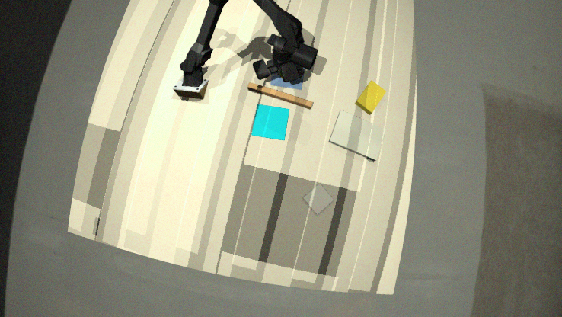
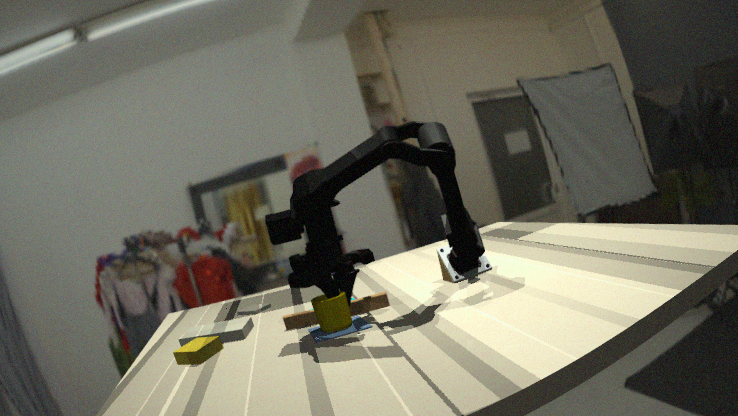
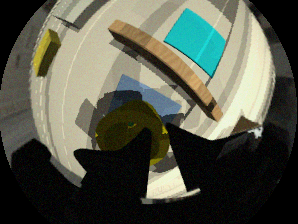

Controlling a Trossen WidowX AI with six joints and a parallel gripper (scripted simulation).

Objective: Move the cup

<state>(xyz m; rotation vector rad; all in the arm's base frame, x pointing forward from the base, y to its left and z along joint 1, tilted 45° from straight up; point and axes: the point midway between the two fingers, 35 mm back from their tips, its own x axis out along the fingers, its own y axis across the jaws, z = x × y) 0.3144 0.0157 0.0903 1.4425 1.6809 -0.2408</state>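
Top view: A pale, striped table (image 1: 165, 165) (image 2: 496, 330) (image 3: 75, 60) carries a wooden bar (image 1: 279, 95) (image 2: 373, 302) (image 3: 167, 55), the landmark here. Just above the bar, a blue pad (image 1: 286, 83) (image 2: 362, 325) (image 3: 145, 92) shows partly beneath the black gripper (image 1: 288, 76) (image 2: 342, 297) (image 3: 158, 128), which hides the cup. Just below the bar lies a cyan pad (image 1: 270, 122) (image 3: 197, 42). To the bar's right are a yellow block (image 1: 370, 97) (image 2: 198, 350) (image 3: 47, 53) and, slightly lower, a flat pale-gray box (image 1: 354, 136) (image 2: 219, 329). A small gray square (image 1: 318, 200) (image 2: 254, 310) lies farther below. The arm's wedge-shaped mount (image 1: 190, 93) (image 2: 445, 266) stands to the bar's left.

Exterior view: The yellow cup (image 2: 333, 314) (image 3: 112, 127) is on the blue pad, in front of the bar, with the gripper reaching down to its rim. The yellow block and gray box are left of the bar; the mount is behind it, to the right. In the background, a door (image 2: 509, 178) bears a white sheet (image 2: 517, 141); any writing there is too small to read.

Wrist view: The fingers stand partly apart, one over the cup's mouth, the other just outside its rim; whether they grip the wall cannot be told. A small greenish spot shows inside the cup. The bar curves between the blue and cyan pads.
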